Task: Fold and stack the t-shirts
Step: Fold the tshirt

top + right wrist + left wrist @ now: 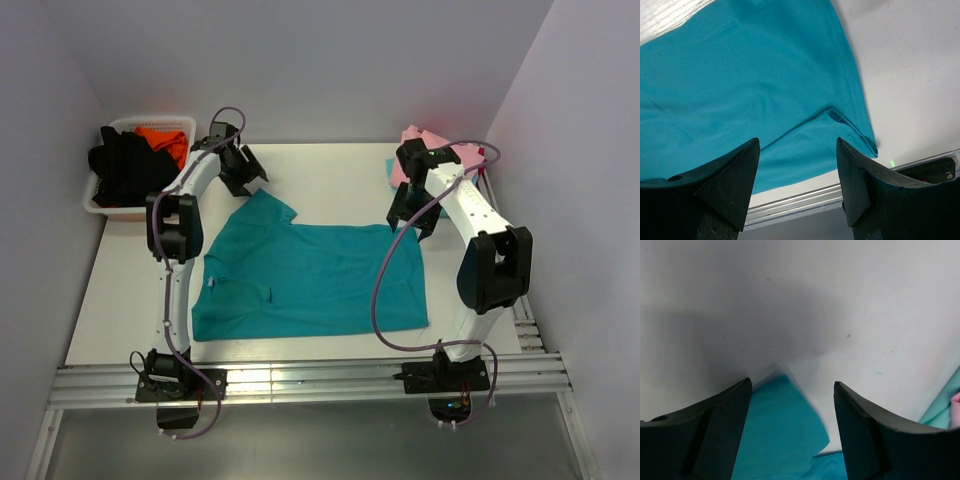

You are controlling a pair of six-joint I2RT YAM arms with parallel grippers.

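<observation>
A teal t-shirt (310, 280) lies spread flat across the middle of the table, one sleeve (268, 208) pointing to the back left. My left gripper (240, 175) hovers over that sleeve's tip; in the left wrist view the gripper (792, 384) is open with the teal sleeve (780, 430) below the gap and nothing held. My right gripper (412, 215) hangs over the shirt's back right corner. In its wrist view it (798, 141) is open above the teal cloth (740, 75), holding nothing. Folded pink t-shirts (435, 150) rest on a pale aqua one (393, 172) at the back right.
A white basket (100, 205) with black and orange clothes stands at the back left corner. White walls close in the table on three sides. A metal rail (300, 378) runs along the near edge, also seen as the rail (790, 205) in the right wrist view.
</observation>
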